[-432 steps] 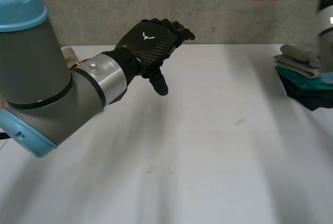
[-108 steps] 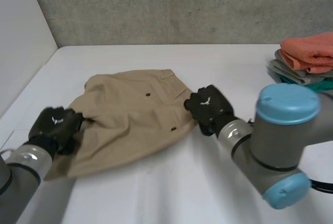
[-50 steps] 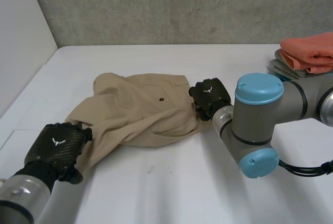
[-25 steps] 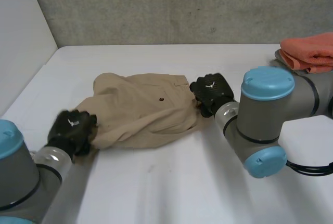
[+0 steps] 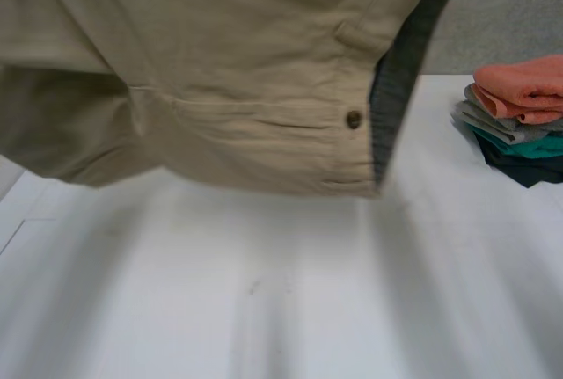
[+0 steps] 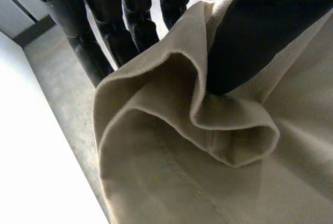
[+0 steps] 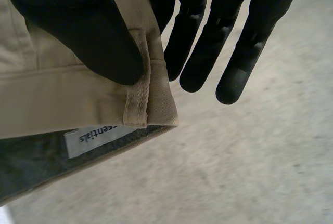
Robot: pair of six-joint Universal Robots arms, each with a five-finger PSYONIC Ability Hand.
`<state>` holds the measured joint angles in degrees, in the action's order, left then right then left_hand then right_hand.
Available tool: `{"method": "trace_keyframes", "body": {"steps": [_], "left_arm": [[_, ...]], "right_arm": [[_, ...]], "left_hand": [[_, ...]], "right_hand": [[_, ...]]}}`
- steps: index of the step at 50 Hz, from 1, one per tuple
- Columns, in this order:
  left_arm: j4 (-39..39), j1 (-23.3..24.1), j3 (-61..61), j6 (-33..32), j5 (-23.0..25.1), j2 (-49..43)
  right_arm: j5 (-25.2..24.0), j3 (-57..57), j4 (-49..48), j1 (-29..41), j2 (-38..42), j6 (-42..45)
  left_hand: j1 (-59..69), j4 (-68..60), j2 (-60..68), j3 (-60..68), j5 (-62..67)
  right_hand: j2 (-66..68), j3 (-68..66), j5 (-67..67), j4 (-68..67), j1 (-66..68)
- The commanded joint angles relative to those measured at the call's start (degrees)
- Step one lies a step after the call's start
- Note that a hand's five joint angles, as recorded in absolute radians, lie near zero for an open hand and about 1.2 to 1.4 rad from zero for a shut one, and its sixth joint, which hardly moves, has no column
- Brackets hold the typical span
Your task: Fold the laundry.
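Across the upper left and middle of the head view a beige twill garment (image 5: pixel 220 71) hangs lifted off the white table (image 5: pixel 308 300), so close that its top and left side are cut off. A small dark button (image 5: pixel 354 119) sits near its lower right corner, beside a strip of grey lining (image 5: pixel 400 62). At the right edge stands a stack of folded cloths, salmon on top of grey, teal and dark ones (image 5: pixel 519 115), partly cut off. In the left wrist view the left hand (image 6: pixel 270 21) pinches a bunched fold of the garment, thumb on the near face and fingers (image 6: pixel 88 31) behind it. In the right wrist view the right hand (image 7: pixel 73 26) presses its thumb on a waistband corner above a white label (image 7: pixel 96 134); the straight fingers (image 7: pixel 244 42) reach past the edge, and what backs the thumb is hidden.
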<state>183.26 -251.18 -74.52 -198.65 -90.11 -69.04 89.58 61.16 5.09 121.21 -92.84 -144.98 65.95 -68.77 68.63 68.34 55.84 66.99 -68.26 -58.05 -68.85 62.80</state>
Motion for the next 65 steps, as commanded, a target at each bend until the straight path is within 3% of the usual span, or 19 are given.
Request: {"method": "trace_keyframes", "body": {"steps": [1, 7, 17, 23, 32, 34, 35, 37, 38, 44, 48, 50, 56, 59, 65], "left_arm": [[-2.7, -0.1, 5.6, 1.2, 0.5, -5.7], [-2.3, 0.0, 3.9, 1.4, 0.6, -14.4], [7.1, 2.6, 6.2, 0.5, 0.7, -42.0], [13.7, 3.1, 16.0, -0.9, 1.3, -59.6], [22.3, 4.1, 32.2, -1.5, 7.3, -75.4], [23.9, 4.4, 33.6, -1.0, 7.3, -76.5], [25.7, 4.7, 34.3, -0.2, 7.3, -77.2], [27.7, 5.0, 34.3, 1.1, 7.1, -77.2], [28.5, 5.1, 34.2, 1.9, 7.0, -77.2], [28.6, 5.4, 31.8, 3.0, 3.8, -75.4], [26.8, 5.2, 20.2, 2.7, -3.0, -62.9], [25.0, 5.3, 15.6, 2.6, -4.2, -59.3], [10.2, 5.4, -3.0, 2.4, -4.7, -44.4], [2.4, 5.8, -12.3, 2.8, -4.4, -38.7], [-3.0, 5.9, -28.4, 3.1, -3.8, -30.3]], "right_arm": [[0.1, -2.3, 2.8, -1.2, -0.5, -0.3], [-0.1, 0.2, 2.9, -3.8, 5.0, -0.8], [-0.3, 3.2, -1.9, -6.5, 23.0, -4.8], [3.1, -1.0, -11.0, -6.6, 37.3, -5.1], [8.1, -13.2, -22.8, -6.9, 54.1, -2.8], [8.2, -14.8, -23.6, -7.1, 55.6, -2.0], [8.3, -16.4, -24.2, -7.7, 56.9, -1.0], [8.3, -17.3, -24.2, -8.4, 57.4, -0.5], [7.9, -17.8, -24.3, -9.1, 57.8, -0.2], [7.5, -14.9, -23.2, -9.4, 54.2, 0.1], [5.4, -5.2, -20.2, -9.5, 44.0, 0.1], [2.0, 0.2, -17.7, -9.6, 38.7, 0.4], [-5.4, 11.9, -7.7, -11.3, 29.2, 1.5], [-8.0, 18.2, -1.4, -12.7, 26.6, 1.8], [-13.5, 31.4, 1.0, -13.4, 21.7, 3.0]], "left_hand": [[14.0, -11.2, 11.4, 11.7, 14.2], [14.0, -11.2, 11.4, 11.7, 14.2], [14.0, -11.2, 11.4, 11.7, 14.2], [14.0, -11.2, 11.4, 11.7, 14.2], [13.1, -10.3, 10.4, 10.7, 13.2], [-13.7, 16.5, -16.4, -16.1, -13.6], [-35.3, 38.1, -38.0, -37.7, -35.2], [-56.0, 58.8, -58.6, -58.3, -55.8], [-56.0, 58.8, -58.6, -58.3, -55.8], [-56.0, 58.8, -58.6, -58.3, -55.8], [-55.2, 58.1, -57.9, -57.6, -55.1], [-53.7, 56.5, -56.4, -56.1, -53.6], [-40.8, 43.6, -43.5, -43.2, -40.7], [-33.2, 36.0, -35.9, -35.6, -33.1], [-21.8, 24.6, -24.4, -24.2, -21.7]], "right_hand": [[13.0, -11.7, -12.0, -11.2, 17.2], [13.0, -11.7, -12.0, -11.2, 17.2], [13.0, -11.7, -12.0, -11.2, 17.2], [13.0, -11.7, -12.0, -11.2, 17.2], [13.0, -11.7, -12.0, -11.2, 17.2], [13.0, -11.7, -12.0, -11.2, 17.2], [-1.8, 3.0, 2.8, 3.6, 2.4], [-32.0, 33.3, 33.1, 33.9, -27.8], [-57.0, 58.3, 58.0, 58.8, -52.8], [-57.0, 58.3, 58.0, 58.8, -52.8], [-57.0, 58.3, 58.0, 58.8, -52.8], [-57.0, 58.3, 58.0, 58.8, -52.8], [-56.6, 57.9, 57.7, 58.5, -52.4], [-47.8, 49.1, 48.9, 49.7, -43.6], [-38.4, 39.7, 39.5, 40.3, -34.2]]}}
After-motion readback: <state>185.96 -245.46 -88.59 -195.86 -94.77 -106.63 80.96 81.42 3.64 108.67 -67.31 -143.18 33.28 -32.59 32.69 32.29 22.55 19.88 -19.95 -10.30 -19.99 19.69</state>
